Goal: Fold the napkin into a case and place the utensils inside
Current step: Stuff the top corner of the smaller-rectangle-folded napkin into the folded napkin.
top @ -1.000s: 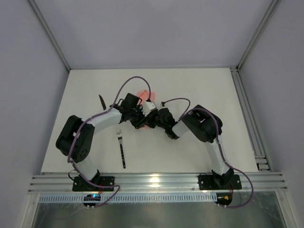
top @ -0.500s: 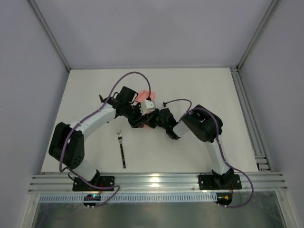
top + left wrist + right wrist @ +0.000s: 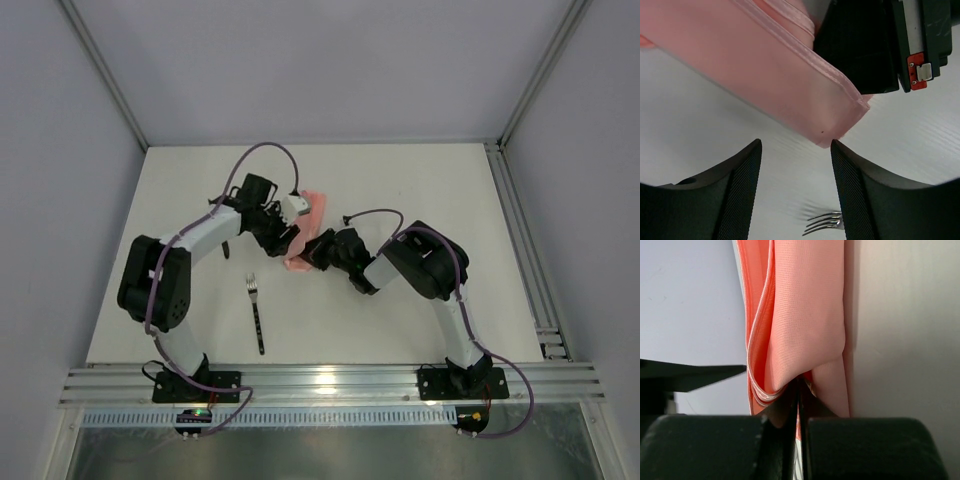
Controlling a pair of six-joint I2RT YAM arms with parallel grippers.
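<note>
The pale-pink napkin (image 3: 312, 222) lies folded into a narrow oblong on the table, running from the back toward the two grippers. My right gripper (image 3: 319, 250) is shut on a fold at the napkin's (image 3: 805, 315) near end, with cloth pinched between its jaws (image 3: 799, 384). My left gripper (image 3: 283, 232) stands open just left of the napkin, nothing between its fingers (image 3: 742, 185); the napkin's folded corner (image 3: 832, 122) hangs just beyond them. The fork (image 3: 256, 312) lies nearer me on the table, and its tines (image 3: 826, 223) show below the left jaws. The knife is mostly hidden under the left arm.
The right gripper's black body (image 3: 860, 45) sits close beside the left gripper's opening. An aluminium rail (image 3: 520, 250) runs along the table's right side, and grey walls close in the back and sides.
My left gripper has opened, let go of the napkin and drawn back to the left, uncovering more of the cloth. The right gripper stays shut on the napkin's fold.
</note>
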